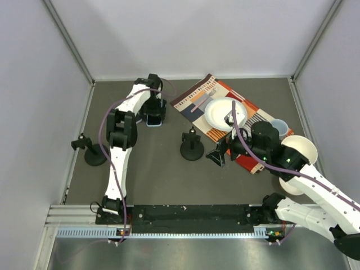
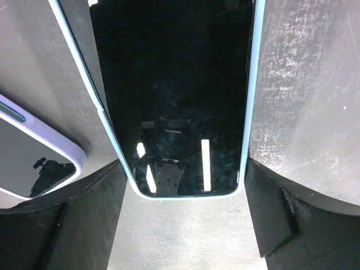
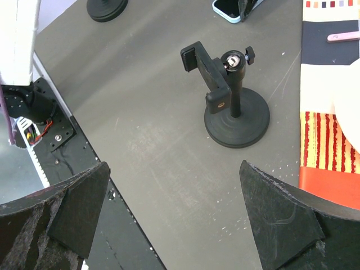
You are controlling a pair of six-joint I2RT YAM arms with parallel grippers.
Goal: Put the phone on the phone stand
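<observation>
Left gripper [image 1: 153,111] is reaching to the far-left part of the counter [image 1: 163,174] and sitting directly over the phone [image 1: 154,120]. In the left wrist view its fingers [image 2: 84,219] are pressing against both long edges of the phone near the bottom end, so they are looking clenched on it. The phone is showing a light blue case, with its black screen facing up at the camera. It is lying at or just above the counter surface, and I cannot tell whether it is lifted. A lavender-edged device [image 2: 34,152] is lying just beside the phone on its left, but it is hidden under the arm in the top view.

The phone stand [image 1: 192,146] is standing upright mid-counter on a round base with its clamp head tilted. It is well apart from the phone, toward the right and nearer the arm bases. A second stand [image 1: 93,153] is sitting near the left wall.

Right gripper [image 1: 220,154] is hovering just right of the phone stand. Its fingers [image 3: 281,214] are spread wide and holding nothing.

A striped placemat [image 1: 194,95] is lying at far right with a white plate [image 1: 216,115] on it. A cup [image 1: 279,124] and a bowl [image 1: 304,147] are sitting further right.
</observation>
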